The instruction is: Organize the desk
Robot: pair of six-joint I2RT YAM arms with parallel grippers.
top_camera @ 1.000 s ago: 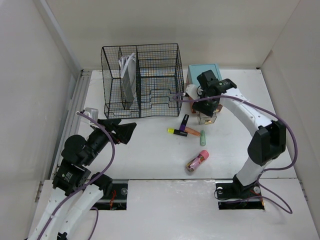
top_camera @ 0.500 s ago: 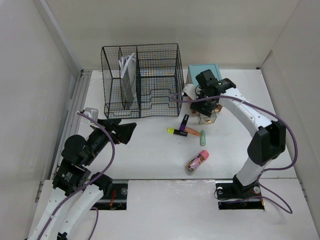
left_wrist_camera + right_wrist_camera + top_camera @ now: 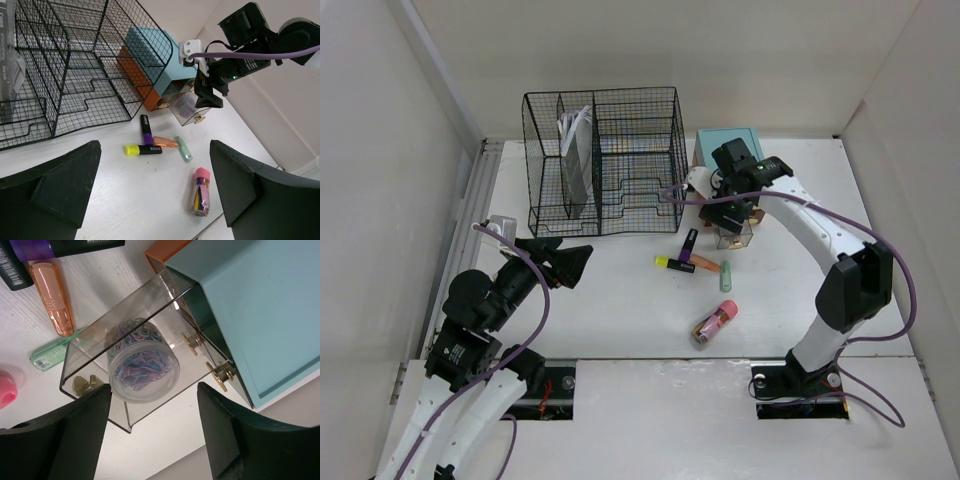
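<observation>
Clear drawer (image 3: 135, 315) stuck out of the teal box (image 3: 260, 305) on the white desk (image 3: 620, 310), clip tub (image 3: 144, 367) inside. Both right gripper (image 3: 152, 430) and left gripper (image 3: 155, 200) were open, empty. Next, probably, push it shut.

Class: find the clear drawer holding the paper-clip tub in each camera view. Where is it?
Top external: clear drawer right of centre.
Left wrist: drawer just right of centre.
Right wrist: drawer fills the centre.
Shared landmark: the teal box adjoining it.
</observation>
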